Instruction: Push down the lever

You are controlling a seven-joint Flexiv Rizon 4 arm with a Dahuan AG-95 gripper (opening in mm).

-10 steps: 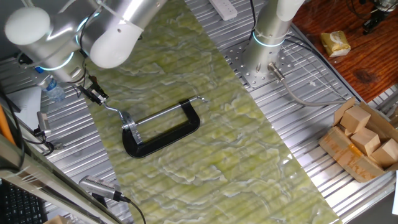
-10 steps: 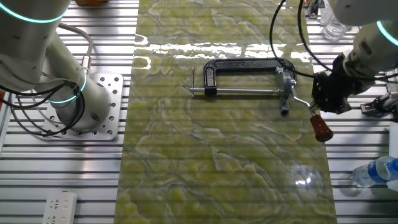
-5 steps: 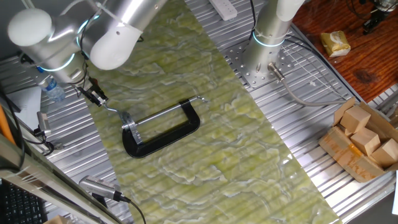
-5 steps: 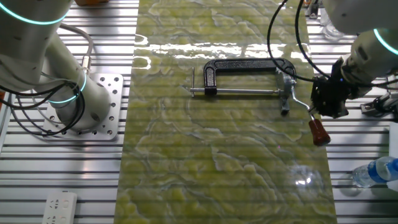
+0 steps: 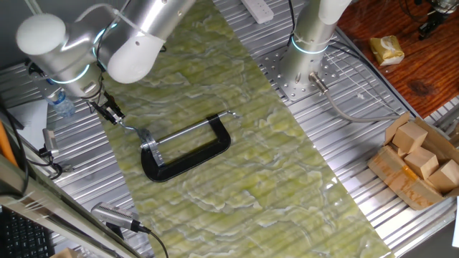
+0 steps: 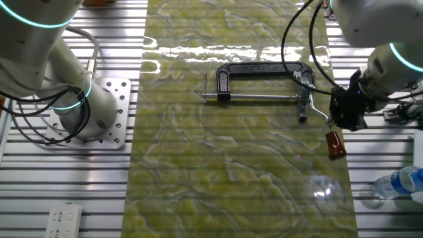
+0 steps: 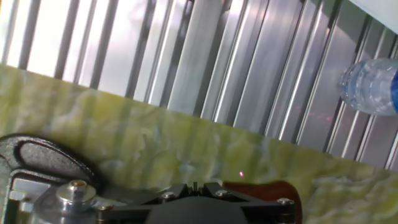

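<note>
The black C-clamp (image 6: 264, 68) lies flat on the green marbled mat (image 6: 231, 172), its long screw rod (image 6: 254, 98) across the opening. The lever is a thin bent silver rod (image 6: 320, 110) ending in a reddish-brown knob (image 6: 335, 144). My gripper (image 6: 336, 121) sits on the rod just above the knob, its fingers closed together. In the one fixed view the gripper (image 5: 112, 114) is at the lever's (image 5: 130, 127) outer end, left of the clamp (image 5: 188, 150). In the hand view the shut fingertips (image 7: 194, 185) fill the bottom edge, with the knob (image 7: 273, 190) just to their right.
A water bottle (image 6: 402, 182) lies on the slatted table near the gripper and also shows in the hand view (image 7: 370, 84). A second arm's base (image 6: 89, 109) stands beside the mat. A box of wooden blocks (image 5: 417, 161) sits at the right, and a power strip (image 6: 63, 218) lies near the edge.
The knob has swung lower and slightly left along the mat's edge, and the gripper has shifted a little with it. The clamp frame has not moved.
</note>
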